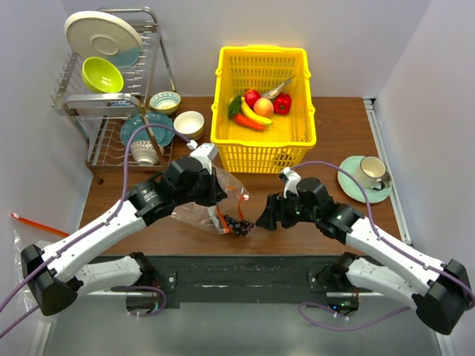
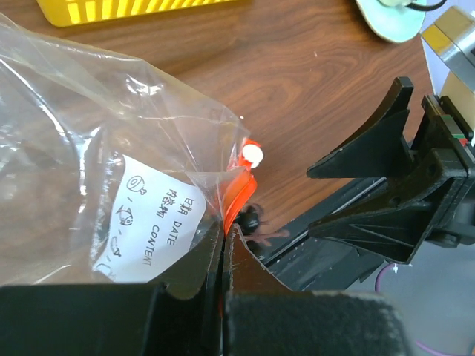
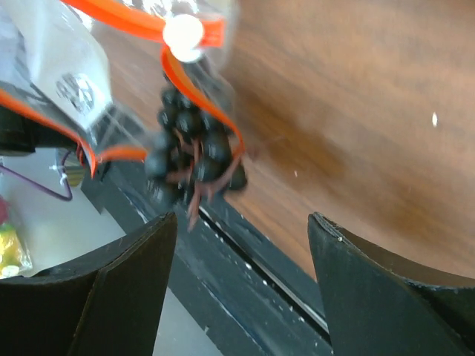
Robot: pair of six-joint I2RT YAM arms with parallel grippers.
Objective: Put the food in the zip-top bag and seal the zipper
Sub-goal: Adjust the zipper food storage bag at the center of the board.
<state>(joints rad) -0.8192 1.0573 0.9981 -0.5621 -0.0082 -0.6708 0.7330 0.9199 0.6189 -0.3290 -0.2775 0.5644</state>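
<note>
Left gripper (image 1: 223, 194) is pinched tight on the edge of the zip-top bag (image 1: 199, 204), right by the zipper (image 2: 239, 194). The bag is crinkly clear plastic with a white printed label and hangs above the wooden table (image 1: 334, 141) near its front edge, between the two arms. The mouth gapes, with the red-orange strip bowed open and its white end piece (image 3: 183, 33) up top. The dark grapes (image 3: 189, 152) sit in the mouth with the strip looped around them; can't tell if they're fully inside. Right gripper (image 3: 241, 222) faces the bunch with fingers spread wide, holding nothing and not touching it. The other food is in the yellow basket (image 1: 223, 111) at the back: banana (image 1: 254, 115), apple (image 1: 252, 96), peach (image 1: 263, 106), red pepper (image 1: 282, 104), cucumber (image 1: 234, 106) and a grey-beige piece (image 1: 278, 87). A dish rack (image 1: 111, 96) with plates and bowls stands back left, a cup and saucer (image 1: 367, 178) to the right, with white walls around.
</note>
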